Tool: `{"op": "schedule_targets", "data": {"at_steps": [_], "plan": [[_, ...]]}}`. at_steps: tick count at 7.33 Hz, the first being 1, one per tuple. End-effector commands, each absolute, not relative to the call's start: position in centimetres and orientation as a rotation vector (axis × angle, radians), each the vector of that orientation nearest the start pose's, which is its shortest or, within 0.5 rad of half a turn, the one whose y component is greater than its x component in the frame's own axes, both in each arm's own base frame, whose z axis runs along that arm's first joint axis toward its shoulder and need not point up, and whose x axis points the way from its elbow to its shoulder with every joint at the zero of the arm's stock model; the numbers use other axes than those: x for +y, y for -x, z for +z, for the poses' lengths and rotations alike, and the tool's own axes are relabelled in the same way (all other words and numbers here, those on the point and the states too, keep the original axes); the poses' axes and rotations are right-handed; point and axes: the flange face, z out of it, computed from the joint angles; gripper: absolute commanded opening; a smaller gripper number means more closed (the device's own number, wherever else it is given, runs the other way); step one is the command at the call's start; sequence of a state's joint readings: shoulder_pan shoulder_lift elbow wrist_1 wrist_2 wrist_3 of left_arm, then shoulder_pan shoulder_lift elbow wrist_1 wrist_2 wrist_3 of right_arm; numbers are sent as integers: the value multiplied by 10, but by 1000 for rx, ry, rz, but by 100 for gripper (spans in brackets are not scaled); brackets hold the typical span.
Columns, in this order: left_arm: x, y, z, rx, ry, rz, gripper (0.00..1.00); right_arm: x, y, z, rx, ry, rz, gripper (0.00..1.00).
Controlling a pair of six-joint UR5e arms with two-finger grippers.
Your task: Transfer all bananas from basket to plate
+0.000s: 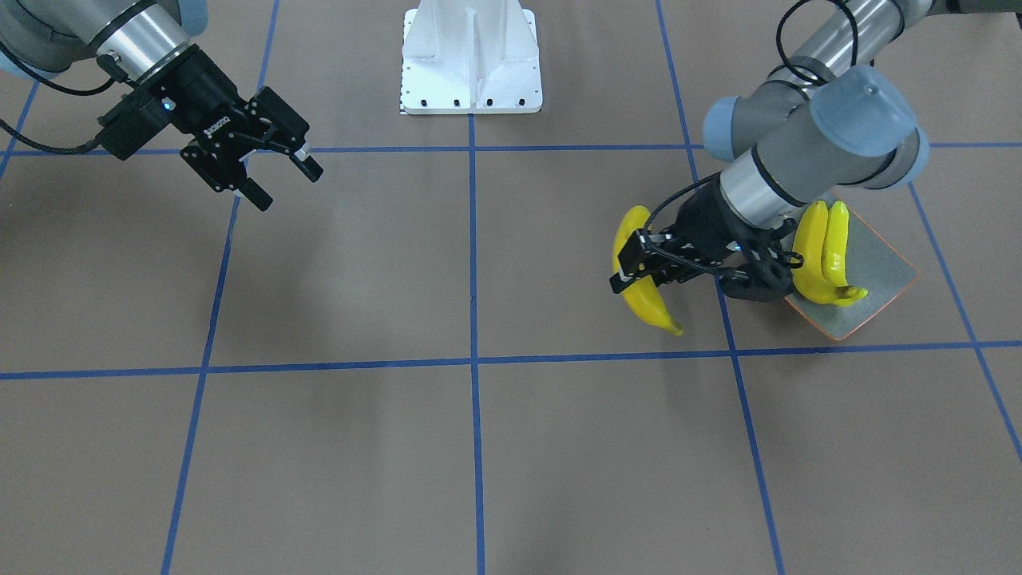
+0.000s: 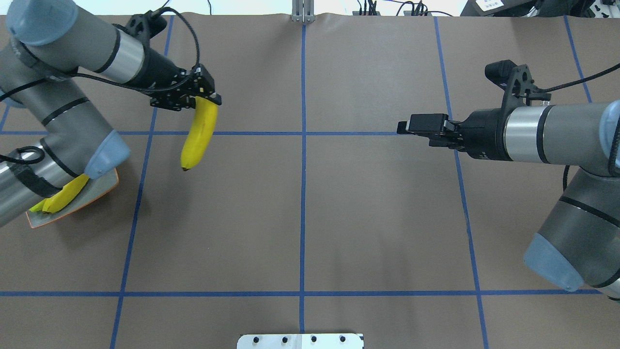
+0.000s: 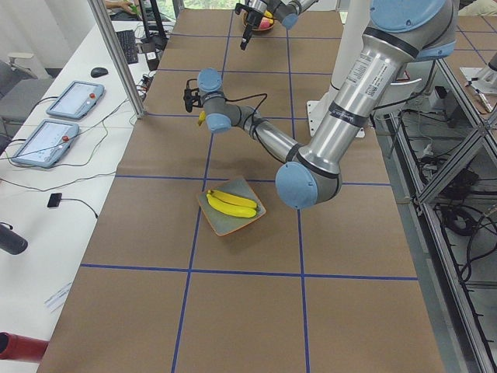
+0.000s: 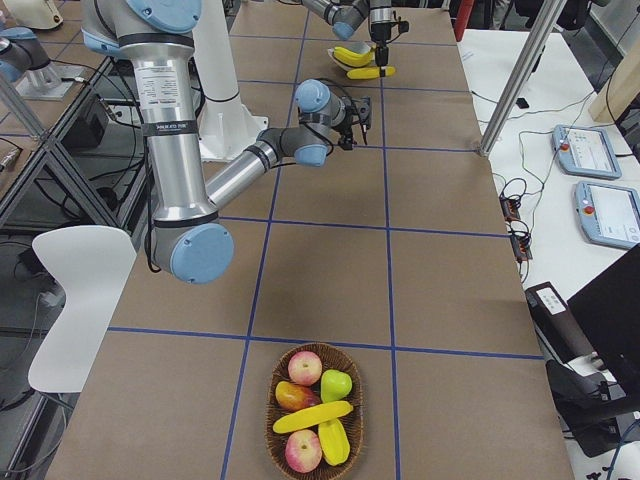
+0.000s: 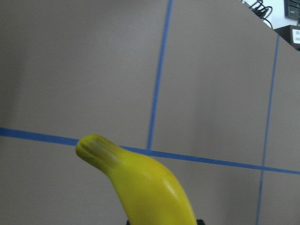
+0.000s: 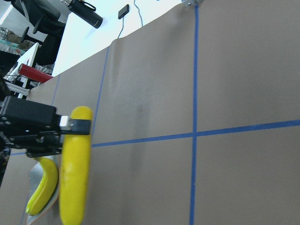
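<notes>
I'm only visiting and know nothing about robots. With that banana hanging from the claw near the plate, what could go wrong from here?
1. The left claw grips the glossy banana near one end, so the banana could swing or slip out before it reaches the plate.
2. Two bananas already lie on the shallow plate, so a third set down there might roll off its rim.

Seen from overhead, the plate point(image 2: 99, 190) lies at 8 o'clock on the surface point(image 2: 310, 218), with two bananas point(image 2: 63, 198) on it. A third banana point(image 2: 198, 133), in the left hand point(image 2: 203, 99), is at 10 o'clock. The basket point(image 4: 271, 425) stands far off at 3 o'clock.
</notes>
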State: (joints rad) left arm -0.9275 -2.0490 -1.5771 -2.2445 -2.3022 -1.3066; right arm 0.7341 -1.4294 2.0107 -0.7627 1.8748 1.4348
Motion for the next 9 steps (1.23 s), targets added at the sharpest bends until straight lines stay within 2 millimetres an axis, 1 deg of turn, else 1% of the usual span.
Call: {"op": "schedule_targets", "data": {"at_steps": [1,2,3,4,5,6,7,8,9], "plan": [[-561,-289,362,1103,-154,-70,0,-421,303,304,-1321,-348,311,100],[-569,-247,384,1042,-212,-24,0,-426,306,310,-1308,-355,324,100],[-564,-236,393,968,-207,-27,0,-427,307,313,-1301,-354,328,100],[-548,-238,383,860,-178,-65,0,-431,313,319,-1289,-348,332,100],[-521,-270,373,717,-171,-42,0,-433,315,321,-1285,-346,333,100],[-506,-290,384,588,-171,-18,0,-433,315,322,-1285,-346,333,100],[-500,-296,392,574,-173,38,0,-434,315,324,-1292,-351,332,100],[-499,-296,395,564,-182,88,0,-434,315,326,-1295,-353,331,100],[-500,-296,400,555,-168,87,0,-433,315,327,-1294,-351,332,100]]}}
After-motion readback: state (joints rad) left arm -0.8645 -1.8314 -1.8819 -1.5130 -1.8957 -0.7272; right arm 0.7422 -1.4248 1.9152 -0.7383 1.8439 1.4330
